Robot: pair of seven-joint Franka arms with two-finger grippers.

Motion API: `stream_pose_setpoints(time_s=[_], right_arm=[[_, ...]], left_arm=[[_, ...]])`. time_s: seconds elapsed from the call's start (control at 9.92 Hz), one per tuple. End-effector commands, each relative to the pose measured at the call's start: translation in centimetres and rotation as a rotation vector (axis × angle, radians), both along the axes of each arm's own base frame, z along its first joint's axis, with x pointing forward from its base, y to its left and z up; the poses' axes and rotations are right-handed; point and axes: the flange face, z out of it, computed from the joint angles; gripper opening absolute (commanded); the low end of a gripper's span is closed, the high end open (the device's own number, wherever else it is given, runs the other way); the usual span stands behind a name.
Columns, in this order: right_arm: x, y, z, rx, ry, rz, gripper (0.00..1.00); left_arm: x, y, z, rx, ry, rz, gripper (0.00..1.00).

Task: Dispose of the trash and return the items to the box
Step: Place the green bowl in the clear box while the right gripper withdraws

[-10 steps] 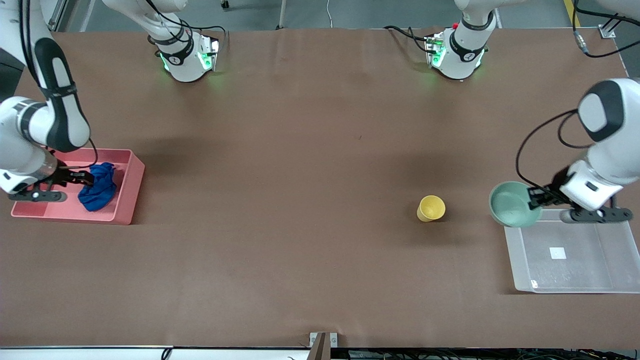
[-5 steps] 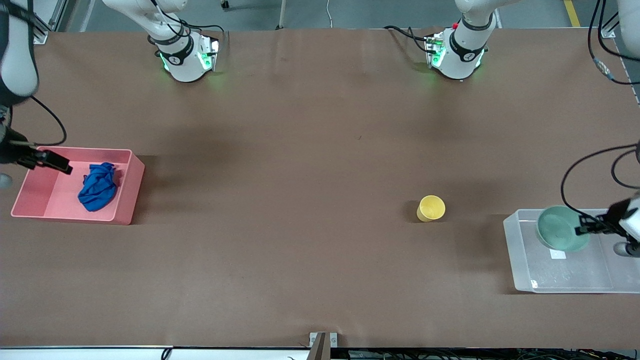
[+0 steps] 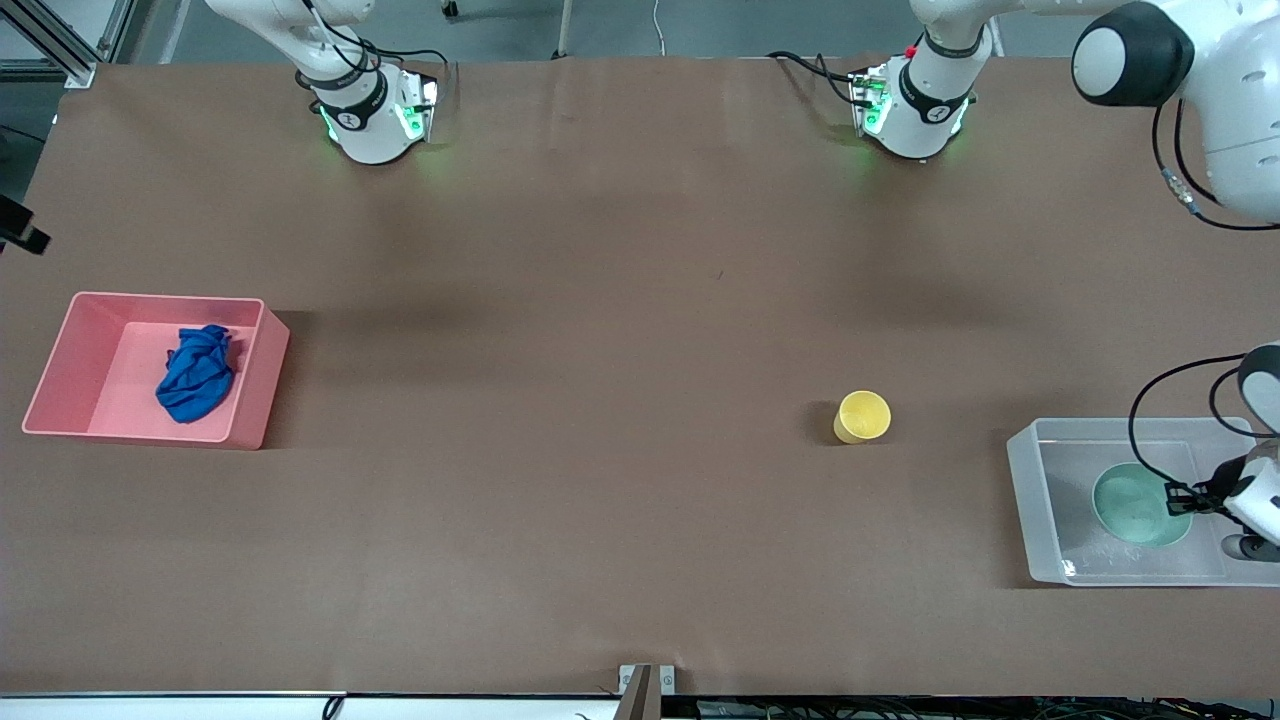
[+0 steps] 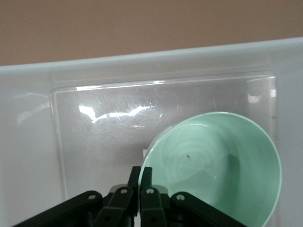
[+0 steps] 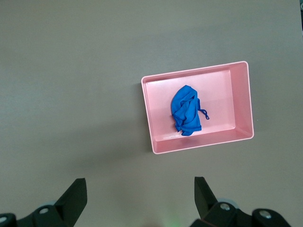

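Note:
The blue cloth wad (image 3: 195,372) lies in the pink bin (image 3: 262,385); it also shows in the right wrist view (image 5: 187,109). My right gripper (image 5: 139,183) is open and empty, high over the table beside the bin; only one black finger (image 3: 22,236) shows at the front view's edge. My left gripper (image 3: 1185,497) is shut on the rim of the mint-green bowl (image 3: 1135,503), low inside the clear tub (image 3: 1022,470). The left wrist view shows the fingers (image 4: 140,177) pinching the bowl's (image 4: 222,165) rim. The yellow cup (image 3: 862,416) stands on the table between the bin and the tub, nearer the tub.
The tub's white label (image 4: 143,152) is mostly hidden under the bowl. The tub's wall (image 4: 142,59) runs around the bowl. The pink bin (image 5: 154,123) holds only the cloth. Both arm bases stand along the table's back edge.
My left gripper carried the bowl from the tub's edge down into the tub. My right gripper let go of the cloth and rose away from the pink bin.

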Motion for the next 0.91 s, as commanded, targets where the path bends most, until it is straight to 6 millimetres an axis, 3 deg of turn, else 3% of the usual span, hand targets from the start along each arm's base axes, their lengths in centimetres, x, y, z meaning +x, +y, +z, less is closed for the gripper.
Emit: stream_pose_setpoints(time_s=[0.0,0.1,0.2,0.3,0.4,0.5,0.61,0.81], right_arm=[[0.2,-0.1,-0.5,0.011,-0.009,-0.008,1.00],[0.4,0.1,-0.7,0.009,-0.021,-0.004,1.00],[0.2,0.3,-0.6,0.010,-0.023,-0.001,1.00],[0.2,0.7,-0.6,0.011,-0.017,0.006,1.00],[0.1,0.7,-0.5,0.011,-0.017,0.007,1.00],[0.2,0.7,-0.6,0.011,-0.017,0.007,1.00],[0.3,0.7,-0.6,0.010,-0.022,0.007,1.00],[0.2,0.8,-0.6,0.010,-0.020,0.008,1.00]], left_arm=[[0.0,0.3,-3.4,0.013,0.020,0.006,0.05],[0.0,0.3,-3.9,0.010,0.015,0.012,0.14],[-0.1,0.4,-3.3,-0.022,-0.001,0.038,0.40],[-0.5,0.6,-3.3,-0.025,0.008,0.045,0.75],[-0.8,0.6,-0.8,-0.021,-0.008,0.043,0.90],[-1.5,0.2,2.9,-0.017,-0.029,0.039,0.95],[-3.0,-1.5,7.2,-0.021,-0.049,0.026,0.97],[-6.0,-7.3,12.6,-0.048,-0.069,-0.022,0.99]])
